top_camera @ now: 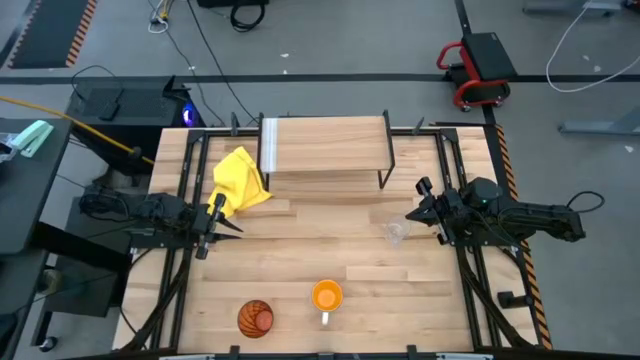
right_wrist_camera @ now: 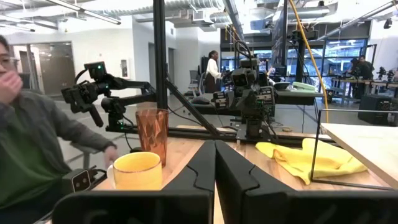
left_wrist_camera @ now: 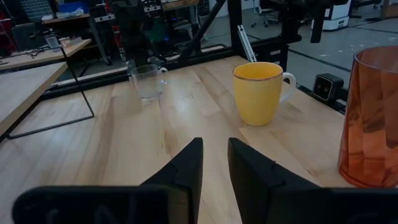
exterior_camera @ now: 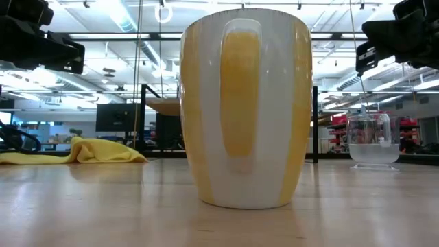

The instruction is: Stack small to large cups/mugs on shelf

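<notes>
Tabletop [top_camera: 330,255] of light wood is seen from above, with the shelf [top_camera: 325,145] standing at its far edge, bare, on thin black legs. The clear cup [top_camera: 396,233] is placed just beside the right gripper [top_camera: 415,213], apart from it; the orange mug [top_camera: 326,297] with its white handle and the ribbed tumbler [top_camera: 255,318] are set near the front edge, well apart from the shelf. A yellow cloth [top_camera: 241,180] is crumpled beside the shelf's left end, close to the left gripper [top_camera: 232,223], whose fingers are held slightly apart around nothing.

In the low view the mug [exterior_camera: 245,106] fills the middle of the picture, handle toward the camera, and much of the table behind is blocked by it. The clear cup [exterior_camera: 374,139] is seen upright at the right, the cloth [exterior_camera: 75,151] flat at the left. Both arms are cut off at the upper corners.

From the left wrist, a narrow gap is shown between the dark fingers [left_wrist_camera: 186,171]; the mug [left_wrist_camera: 260,92], the clear cup [left_wrist_camera: 148,81] and the tumbler [left_wrist_camera: 372,118], cut off at the edge, are all upright.

From the right wrist, the fingers [right_wrist_camera: 202,168] are pressed together, empty. The mug [right_wrist_camera: 135,170], tumbler [right_wrist_camera: 153,134] and cloth [right_wrist_camera: 311,157] are visible, a shelf leg [right_wrist_camera: 314,146] crossing the cloth. A seated person [right_wrist_camera: 34,149] is partly cut off beyond the table.
</notes>
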